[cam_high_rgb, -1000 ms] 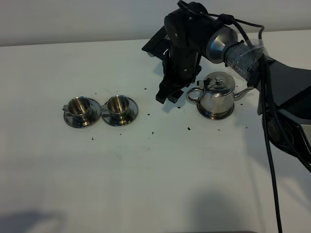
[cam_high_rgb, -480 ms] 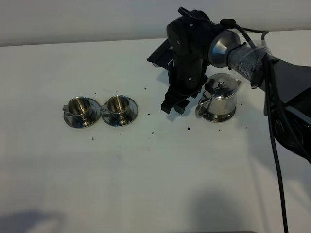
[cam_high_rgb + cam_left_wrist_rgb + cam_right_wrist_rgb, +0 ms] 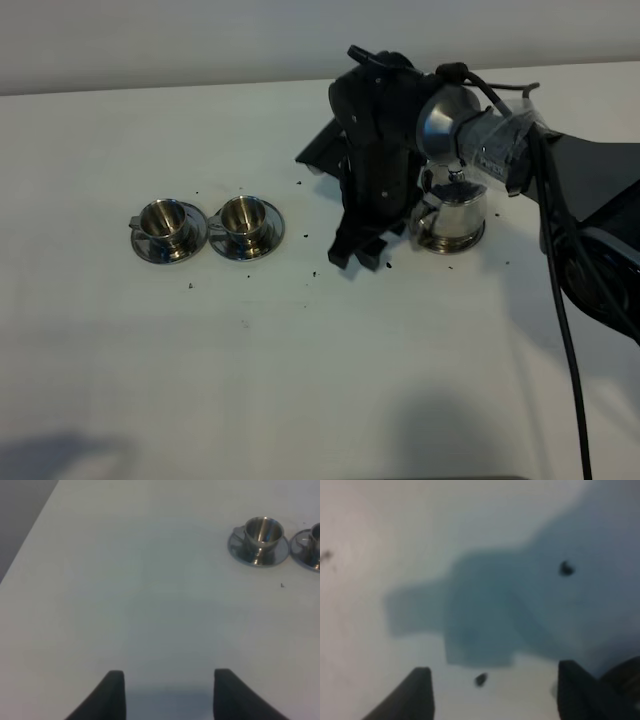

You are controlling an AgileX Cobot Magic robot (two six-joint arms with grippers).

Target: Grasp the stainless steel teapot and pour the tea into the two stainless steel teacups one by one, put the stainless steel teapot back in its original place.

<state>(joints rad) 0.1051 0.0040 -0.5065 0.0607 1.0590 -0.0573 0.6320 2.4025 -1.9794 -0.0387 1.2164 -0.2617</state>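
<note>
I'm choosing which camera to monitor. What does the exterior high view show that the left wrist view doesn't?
Only exterior high: the stainless steel teapot and the open right tool lowered near it, apart from it. Only left wrist: the open left tool over bare white table. Both: the outer teacup on its saucer; the second teacup is whole in exterior high but cut off in left wrist.
</note>
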